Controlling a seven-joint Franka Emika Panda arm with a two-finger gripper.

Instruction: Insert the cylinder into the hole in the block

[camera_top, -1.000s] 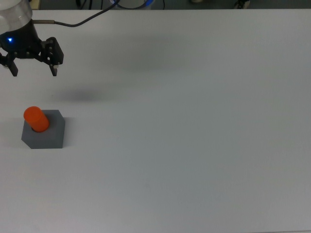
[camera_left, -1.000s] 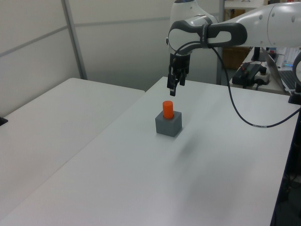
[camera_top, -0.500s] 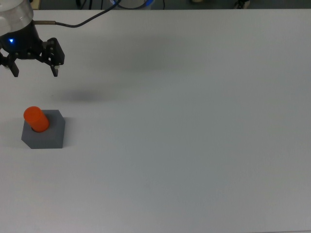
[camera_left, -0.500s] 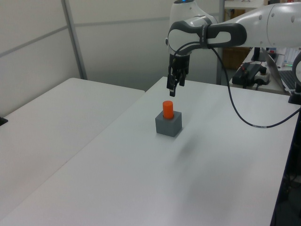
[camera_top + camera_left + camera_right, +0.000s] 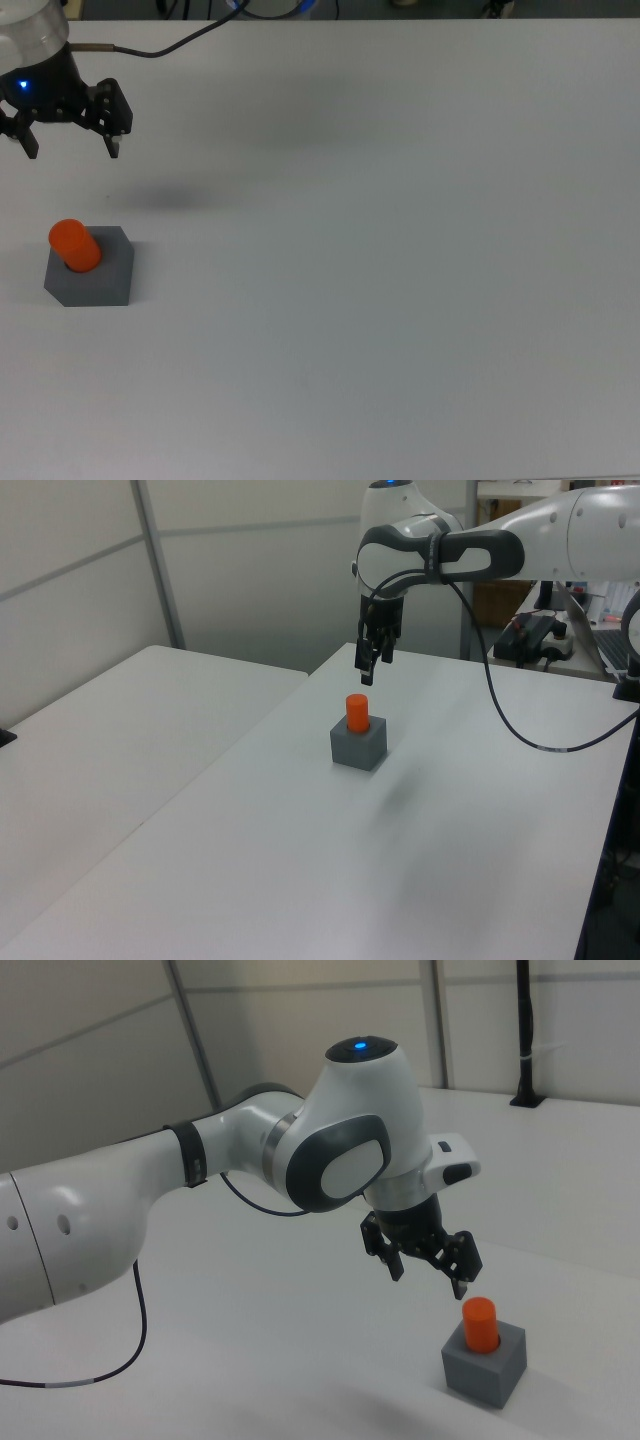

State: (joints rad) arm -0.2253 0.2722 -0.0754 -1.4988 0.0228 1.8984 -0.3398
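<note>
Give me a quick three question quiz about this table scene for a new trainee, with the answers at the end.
1. True or false: the orange cylinder stands upright in the hole of the grey block.
2. Multiple choice: what is the end effector holding? A) the cylinder B) the block C) nothing
3. In the top view, toward which edge of the white table does the block sit?

Key:
1. True; its lower end sits in the block, its top sticks out.
2. C; it is open in the air, clear of the cylinder.
3. The top view's left edge.
</note>
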